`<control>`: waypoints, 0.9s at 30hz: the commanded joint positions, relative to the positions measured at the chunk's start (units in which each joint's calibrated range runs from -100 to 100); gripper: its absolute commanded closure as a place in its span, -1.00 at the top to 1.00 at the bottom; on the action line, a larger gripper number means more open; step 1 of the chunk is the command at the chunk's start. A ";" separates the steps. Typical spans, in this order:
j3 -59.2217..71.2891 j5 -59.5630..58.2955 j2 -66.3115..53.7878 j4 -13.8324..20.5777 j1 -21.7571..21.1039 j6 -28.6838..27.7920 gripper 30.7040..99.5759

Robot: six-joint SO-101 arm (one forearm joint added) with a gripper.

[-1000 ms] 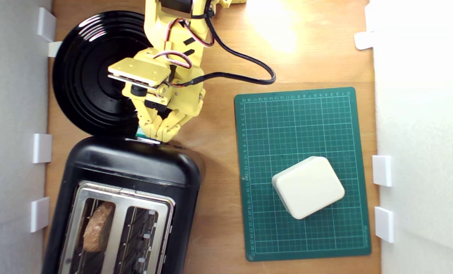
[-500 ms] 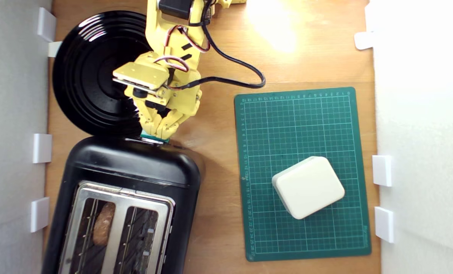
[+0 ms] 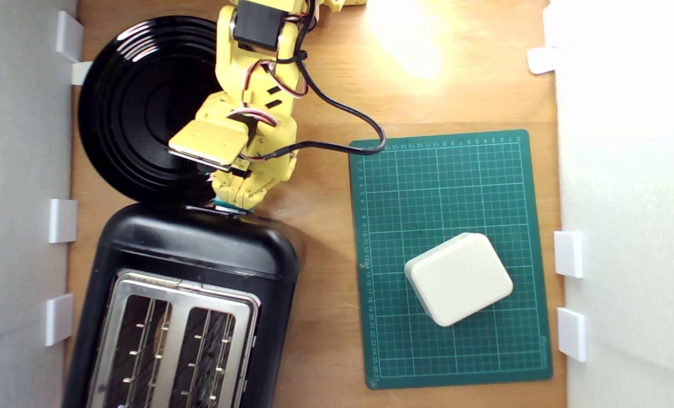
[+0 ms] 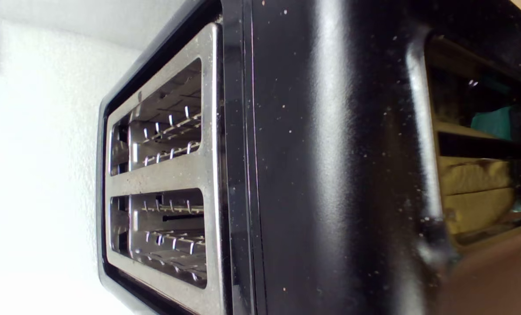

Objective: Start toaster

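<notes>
Tool (image 3: pixel 236 199) fingers together, pressing the toaster (image 3: pixel 190 255) lever (image 3: pixel 230 206) beneath; both views show the slots' insides.

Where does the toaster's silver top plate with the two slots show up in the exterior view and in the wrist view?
Exterior view: the silver top plate sits at the lower left of the picture, on the black toaster, below the gripper.
Wrist view: the same plate fills the left-centre of the picture, turned on its side, slots stacked one over the other.
Shared landmark: the teal lever, seen in the wrist view only as a reflection in the toaster's glossy side.
</notes>
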 commanded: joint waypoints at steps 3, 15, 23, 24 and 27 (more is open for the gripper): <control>-0.13 0.44 8.96 1.99 2.02 -1.53 -0.98; 0.87 0.44 16.21 5.09 1.54 -4.09 -0.98; 0.41 0.44 19.71 5.46 1.30 -4.72 -0.98; 0.41 0.44 19.71 6.31 1.30 -4.99 -0.98; 0.32 0.44 19.96 6.78 1.23 -5.77 -0.98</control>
